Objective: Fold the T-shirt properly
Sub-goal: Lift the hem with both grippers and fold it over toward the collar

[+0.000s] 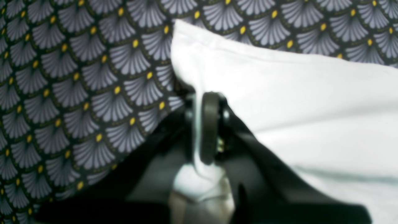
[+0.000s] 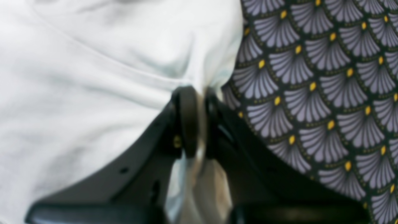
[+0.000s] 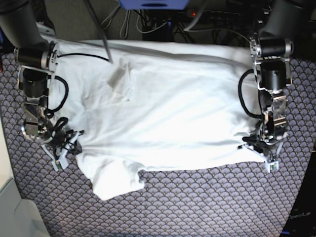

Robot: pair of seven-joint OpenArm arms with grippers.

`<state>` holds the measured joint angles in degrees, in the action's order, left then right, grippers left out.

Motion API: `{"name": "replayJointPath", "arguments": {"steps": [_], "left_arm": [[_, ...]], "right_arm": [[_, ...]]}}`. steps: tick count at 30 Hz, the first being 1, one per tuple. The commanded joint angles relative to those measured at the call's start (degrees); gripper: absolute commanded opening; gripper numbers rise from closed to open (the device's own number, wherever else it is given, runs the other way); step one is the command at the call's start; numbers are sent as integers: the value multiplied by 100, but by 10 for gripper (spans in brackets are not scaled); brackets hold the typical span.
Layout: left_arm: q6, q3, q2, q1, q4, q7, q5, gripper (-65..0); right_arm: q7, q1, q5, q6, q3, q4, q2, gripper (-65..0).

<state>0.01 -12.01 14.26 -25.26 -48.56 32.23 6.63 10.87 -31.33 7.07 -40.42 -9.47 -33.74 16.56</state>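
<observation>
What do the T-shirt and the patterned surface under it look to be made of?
T-shirt: soft white woven or knit cloth, matte; it wrinkles and bunches where the left gripper and right gripper pinch it. Patterned surface: probably printed fabric, matte, with grey fan shapes and yellow dots; lying flat, so its material stays uncertain.

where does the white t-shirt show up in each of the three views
Left wrist: the T-shirt fills the right half, its edge pinched in the left gripper.
Right wrist: the T-shirt fills the left side, its edge pinched in the right gripper.
Base: the T-shirt lies spread across the middle, one sleeve at lower left.
Shared landmark: the fan-patterned tablecloth under it.
</observation>
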Motion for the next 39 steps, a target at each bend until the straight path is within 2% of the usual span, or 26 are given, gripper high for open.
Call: {"name": "replayJointPath", "arguments": {"steps": [1,5,11,17,21,30,39], "left_arm": [[21,-17,55,-81,-230,-27,-8,-646],[21,-17,73,227,-723,34,-8,-646],[21,-25,90,578,-1303,34,-44,-646],[-5,-579,64,983,-1795,34,-61,-646],[-14,-676,82,1211,-2059,237,-8,-646],[-23,-1036,46,1712,-3114,694,-8,-646],[-23,-1045,46,2090,-3395,641,-8,-646]], "right_arm": [[-63,-142,-35,42,-33,-103,151,-650],[-46,166,-52,42,-33,-771,239,-650],[-28,931,-35,42,-42,-2231,204,-650],[526,1423,-52,42,-94,-3286,204,-650],[587,1784,-52,42,-455,-3954,160,-650],[587,2786,-61,42,-736,-5141,116,-650],[587,3516,-61,42,-789,-5914,-7,-650]]}}
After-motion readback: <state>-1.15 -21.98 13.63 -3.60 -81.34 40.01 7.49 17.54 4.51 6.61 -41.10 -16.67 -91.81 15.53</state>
